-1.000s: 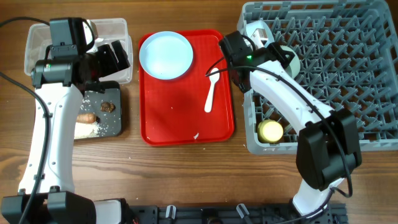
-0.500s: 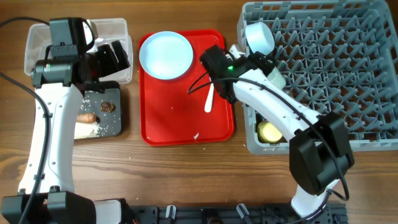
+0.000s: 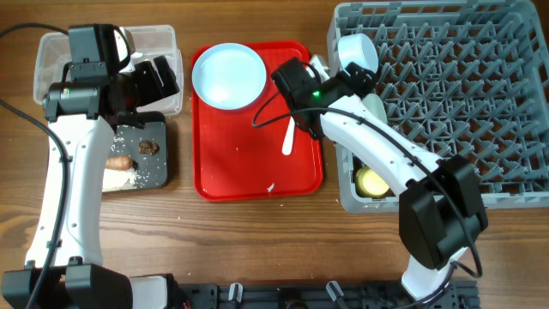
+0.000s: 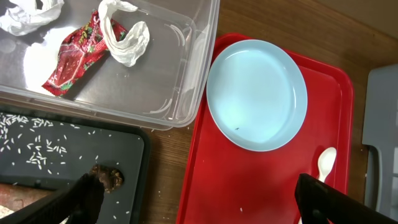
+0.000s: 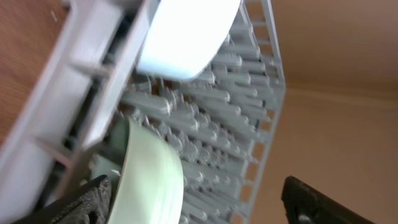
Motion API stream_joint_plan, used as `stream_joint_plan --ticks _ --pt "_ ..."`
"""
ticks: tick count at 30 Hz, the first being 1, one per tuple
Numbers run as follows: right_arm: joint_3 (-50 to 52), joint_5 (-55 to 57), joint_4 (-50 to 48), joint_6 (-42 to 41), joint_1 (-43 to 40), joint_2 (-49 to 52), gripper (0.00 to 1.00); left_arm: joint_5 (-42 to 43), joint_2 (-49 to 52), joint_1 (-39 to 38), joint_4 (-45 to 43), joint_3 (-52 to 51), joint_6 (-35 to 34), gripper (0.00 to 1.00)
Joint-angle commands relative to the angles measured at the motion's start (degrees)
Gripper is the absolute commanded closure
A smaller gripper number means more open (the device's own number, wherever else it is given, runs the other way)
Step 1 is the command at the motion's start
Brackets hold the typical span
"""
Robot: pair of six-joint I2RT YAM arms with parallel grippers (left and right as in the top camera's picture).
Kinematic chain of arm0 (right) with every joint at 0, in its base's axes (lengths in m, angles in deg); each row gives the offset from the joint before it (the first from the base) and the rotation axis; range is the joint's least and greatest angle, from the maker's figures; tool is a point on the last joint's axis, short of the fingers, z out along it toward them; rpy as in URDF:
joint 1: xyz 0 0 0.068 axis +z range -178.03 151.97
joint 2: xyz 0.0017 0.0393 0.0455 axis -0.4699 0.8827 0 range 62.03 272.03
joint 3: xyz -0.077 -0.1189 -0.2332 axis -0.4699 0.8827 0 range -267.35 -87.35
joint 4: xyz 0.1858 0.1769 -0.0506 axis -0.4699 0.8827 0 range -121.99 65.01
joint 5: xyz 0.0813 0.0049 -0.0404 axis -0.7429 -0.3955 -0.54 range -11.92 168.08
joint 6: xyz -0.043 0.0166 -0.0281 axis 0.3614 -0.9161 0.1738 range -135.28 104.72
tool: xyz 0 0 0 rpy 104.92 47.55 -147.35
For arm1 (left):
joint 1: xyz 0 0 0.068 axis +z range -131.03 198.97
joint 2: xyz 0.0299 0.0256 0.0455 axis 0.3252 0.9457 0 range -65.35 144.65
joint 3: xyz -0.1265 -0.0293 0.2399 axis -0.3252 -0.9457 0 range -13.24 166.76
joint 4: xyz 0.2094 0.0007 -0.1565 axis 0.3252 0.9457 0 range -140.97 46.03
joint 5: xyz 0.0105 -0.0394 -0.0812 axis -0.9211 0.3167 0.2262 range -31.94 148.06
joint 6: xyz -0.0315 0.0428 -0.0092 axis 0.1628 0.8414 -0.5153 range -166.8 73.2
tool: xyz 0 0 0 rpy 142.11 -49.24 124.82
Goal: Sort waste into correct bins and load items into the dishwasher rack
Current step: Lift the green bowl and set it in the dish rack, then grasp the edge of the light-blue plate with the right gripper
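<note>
On the red tray (image 3: 257,172) lie a light blue plate (image 3: 229,75) and a white spoon (image 3: 289,136). My left gripper (image 3: 159,77) hangs open over the seam between the clear bin (image 3: 167,39) and the black tray (image 3: 156,176). The left wrist view shows the plate (image 4: 256,93) and spoon (image 4: 324,163) between its spread fingers (image 4: 56,202). My right gripper (image 3: 358,83) stands open at the left edge of the grey dishwasher rack (image 3: 480,112). It holds nothing. A white cup (image 5: 186,31) and a pale green bowl (image 5: 152,180) sit in the rack right before it.
The clear bin (image 4: 168,93) holds a red wrapper (image 4: 74,53) and crumpled tissue (image 4: 124,34). The black tray (image 4: 62,149) carries rice grains and a brown food lump (image 4: 107,176). A yellowish round item (image 3: 373,181) sits in the rack's near-left corner.
My right gripper went from shut to open and drew back left out of the rack. The pale green bowl now rests free in the rack. The left arm stayed still.
</note>
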Motion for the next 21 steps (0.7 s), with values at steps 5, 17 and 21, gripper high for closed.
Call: stream_joint_plan --ticks 5,17,21 --pt "-5.1 -24.1 -6.1 -0.7 0.3 -6.0 0.00 -0.3 -0.1 0.3 -0.2 0.5 0.7 0.00" --pt "-5.1 -81.4 -17.4 -16.1 0.2 -7.2 0.00 -0.3 -0.1 0.3 -0.2 0.5 0.7 0.00" --pt "-5.1 -80.6 -19.1 -24.5 0.2 -7.2 0.00 -0.3 -0.1 0.3 -0.2 0.5 0.7 0.00"
